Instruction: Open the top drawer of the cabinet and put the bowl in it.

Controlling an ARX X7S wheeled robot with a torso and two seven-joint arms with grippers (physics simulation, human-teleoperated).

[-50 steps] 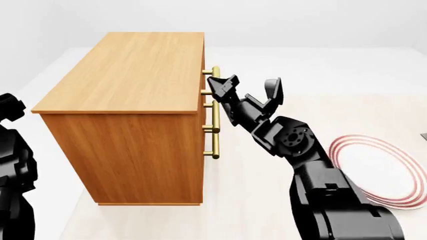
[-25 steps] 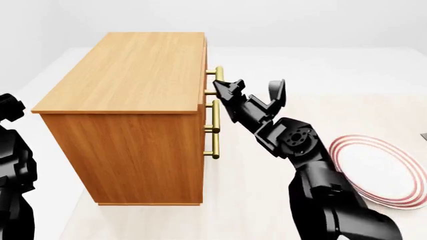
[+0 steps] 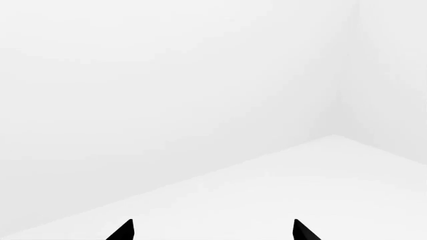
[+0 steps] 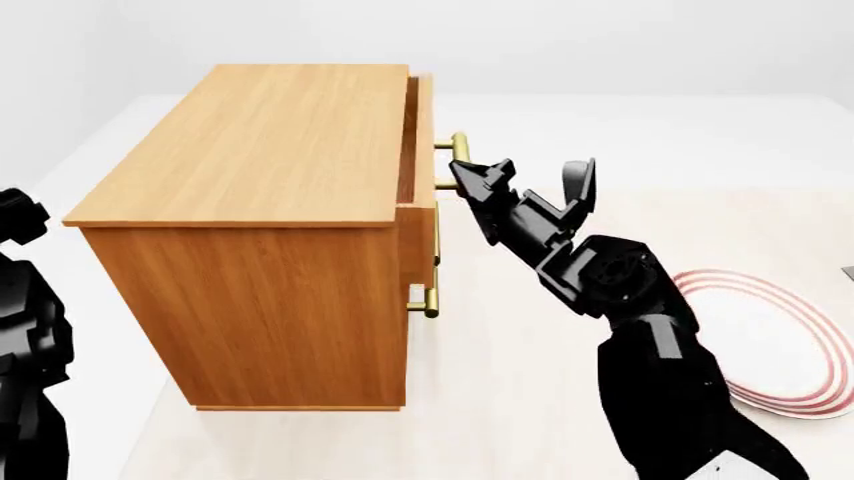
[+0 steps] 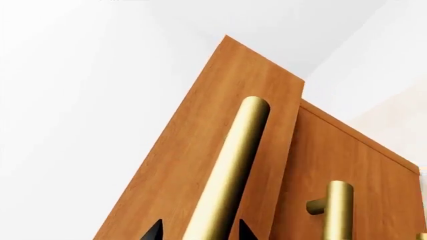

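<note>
My right gripper sat center frame in the head view, at the brass handle of the top drawer. One finger lay against the bar; the other finger stood close to it on the other side. The right wrist view showed two dark fingertips either side of the handle, bar between them. Whether they actually pinched the bar I couldn't tell. The top drawer stuck out slightly past the cabinet front, a narrow gap showing at the upper center of the head view. Interior not visible.

My left gripper showed in the left wrist view only as two black tips at the bottom edge, set well apart, nothing between them, plain white wall and floor behind. The left arm was at the far left edge of the head view, its gripper out of that frame.

Counts: one cabinet, left center of the head view. In the head view one raised handle clear, lower handles partly hidden behind the drawer front, number uncertain there; the wrist view showed the gripped handle plus a second bar lower right. One plate with red rim rings, lower right, partly behind my right arm. I couldn't see the bowl in any view.
</note>
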